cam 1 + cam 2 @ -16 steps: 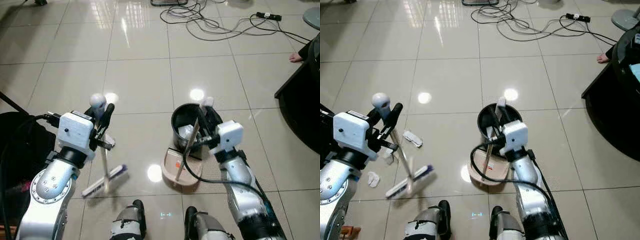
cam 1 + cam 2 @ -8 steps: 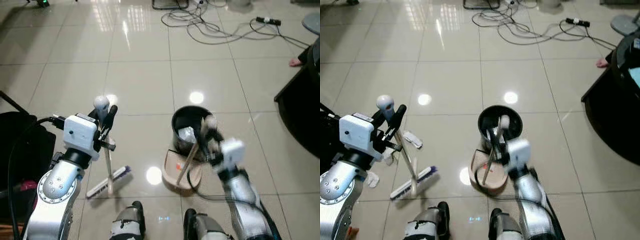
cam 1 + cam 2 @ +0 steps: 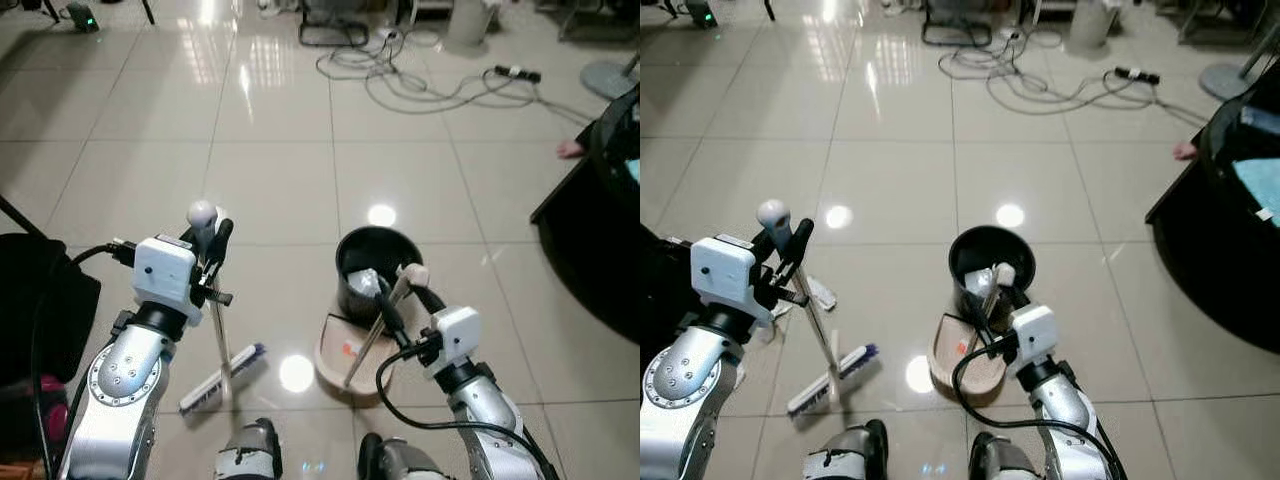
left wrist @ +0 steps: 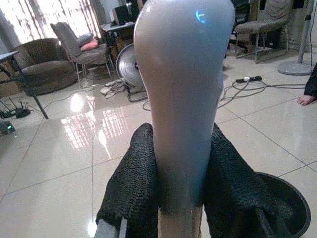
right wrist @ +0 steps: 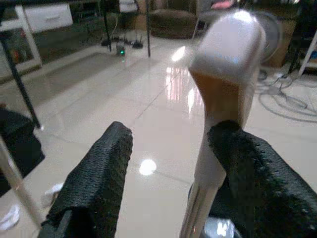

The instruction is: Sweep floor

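Left gripper (image 4: 179,193) clamps our broom (image 3: 222,345) by its grip, shaft near-upright, head at seven o'clock; right gripper (image 5: 171,178) (fingers spread) flanks the dustpan (image 3: 352,352) handle.

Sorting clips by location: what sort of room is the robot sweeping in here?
Probably a home living room. The left wrist view shows a brown armchair and a standing fan; the floor is glossy tile, with loose cables and a power strip trailing across it.
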